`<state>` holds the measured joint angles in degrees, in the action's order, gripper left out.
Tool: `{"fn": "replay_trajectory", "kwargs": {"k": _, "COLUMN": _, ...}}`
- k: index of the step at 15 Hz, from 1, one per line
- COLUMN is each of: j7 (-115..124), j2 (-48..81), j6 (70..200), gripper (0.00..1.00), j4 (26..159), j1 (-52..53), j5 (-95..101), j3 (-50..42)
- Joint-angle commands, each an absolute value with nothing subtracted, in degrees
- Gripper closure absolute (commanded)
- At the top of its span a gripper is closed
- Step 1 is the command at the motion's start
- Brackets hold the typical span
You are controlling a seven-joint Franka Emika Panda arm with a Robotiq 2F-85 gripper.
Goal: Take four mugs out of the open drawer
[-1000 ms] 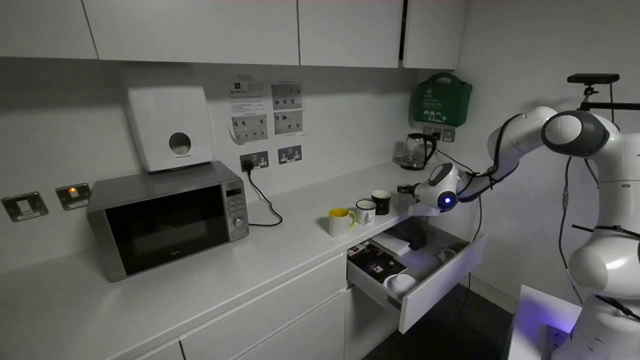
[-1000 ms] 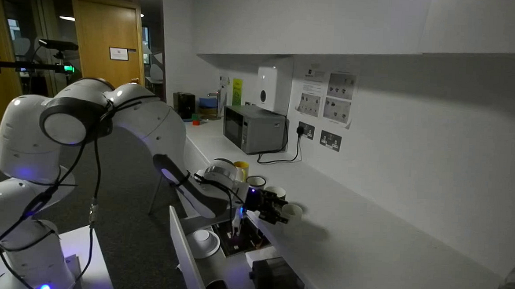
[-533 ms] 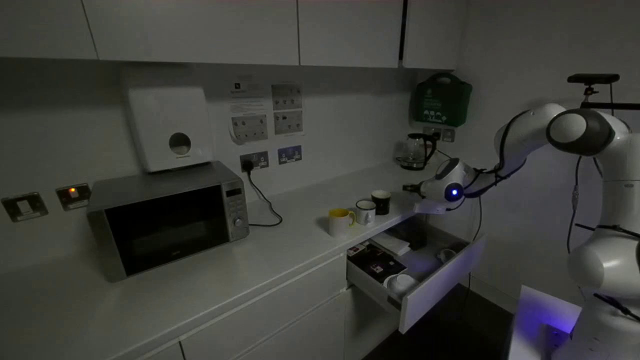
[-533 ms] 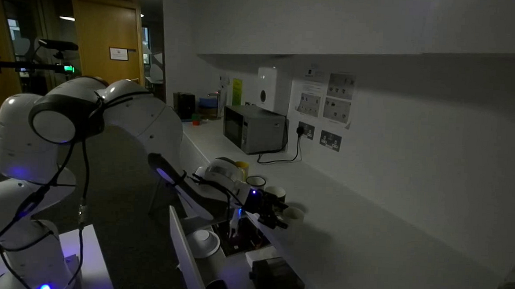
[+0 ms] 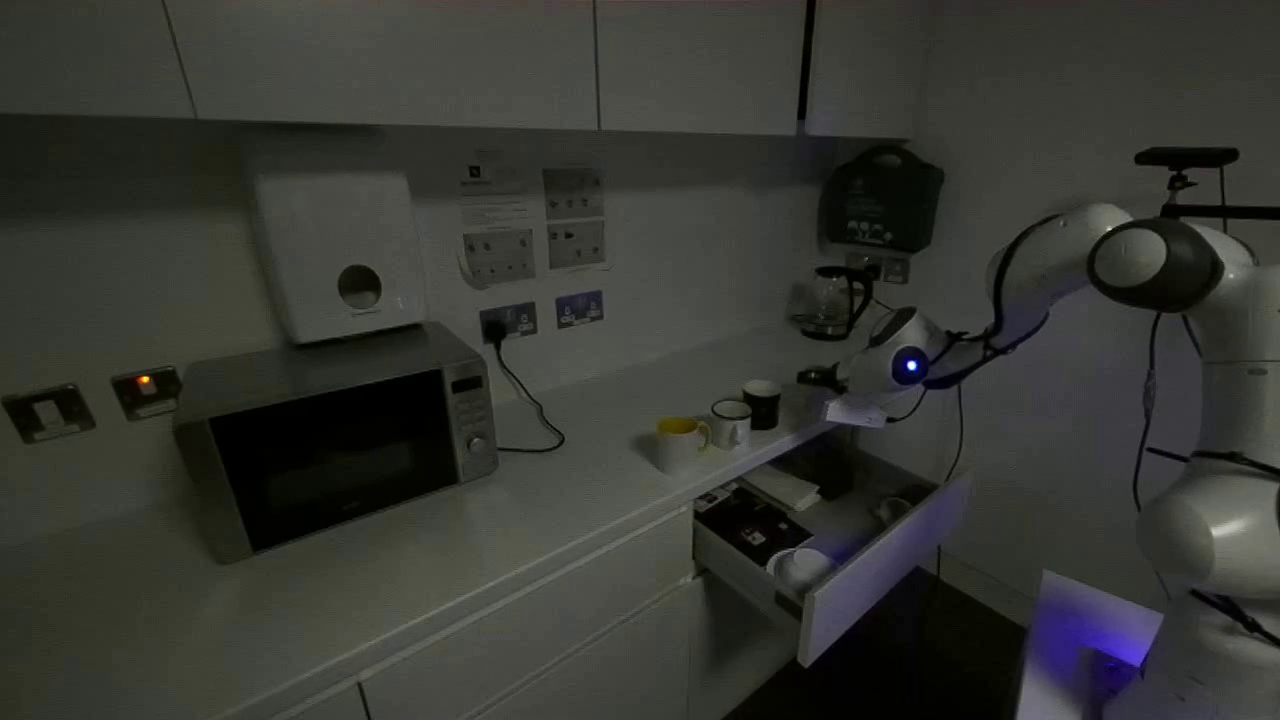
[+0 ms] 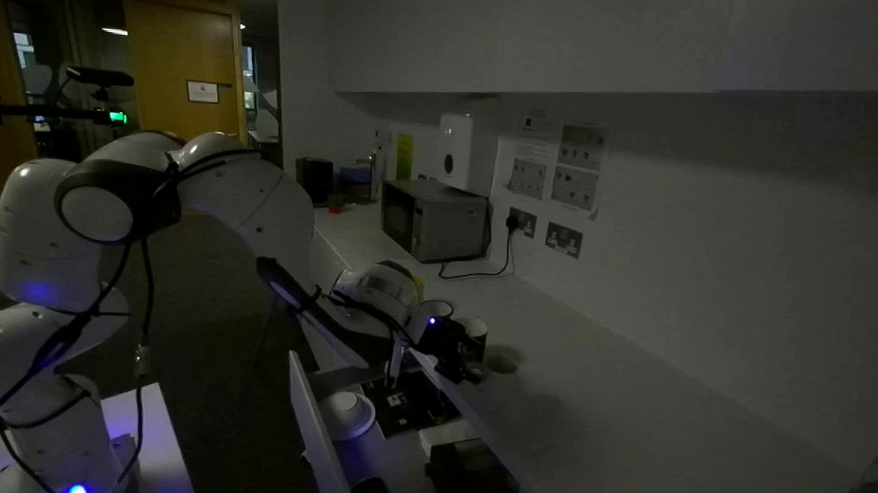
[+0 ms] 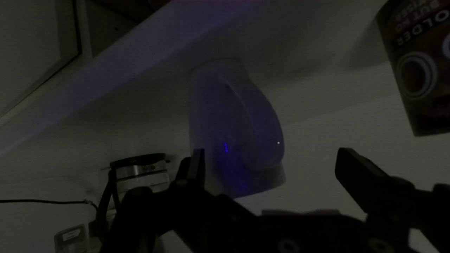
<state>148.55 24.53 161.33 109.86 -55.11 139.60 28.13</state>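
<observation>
Held the pincer (image 7: 270,158) spread wide, gripping nothing, near a pale mug (image 7: 225,123) on the surface (image 5: 450,540), with three more mugs (image 5: 731,430) (one yellow-lined) upright nearby, above the open drawer (image 5: 885,567).

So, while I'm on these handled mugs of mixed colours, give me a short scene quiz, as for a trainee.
1. True or false: the black, two-fingered end effector stands open.

2. Which mug stands nearest the boxy grey microwave?
a) the black mug with a pale inside
b) the white mug with a dark rim
c) the white mug with a yellow inside

3. Fill in: the round white crockery lies inside the wide, white-fronted ____.

Key: 1. True; 2. c; 3. drawer
</observation>
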Motion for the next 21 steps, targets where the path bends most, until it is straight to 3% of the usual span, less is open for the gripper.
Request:
{"fn": "replay_trajectory", "kwargs": {"k": 1, "j7": 147.48, "j2": 24.09, "j6": 165.86, "gripper": 0.0, "j4": 108.16, "j1": -54.65, "j5": 136.82, "j3": 27.42}}
{"fn": "replay_trajectory", "kwargs": {"k": 21, "j7": 151.06, "j2": 18.03, "j6": 181.26, "gripper": 0.0, "j4": 109.0, "j1": -64.24, "j5": 136.45, "j3": 30.0}}
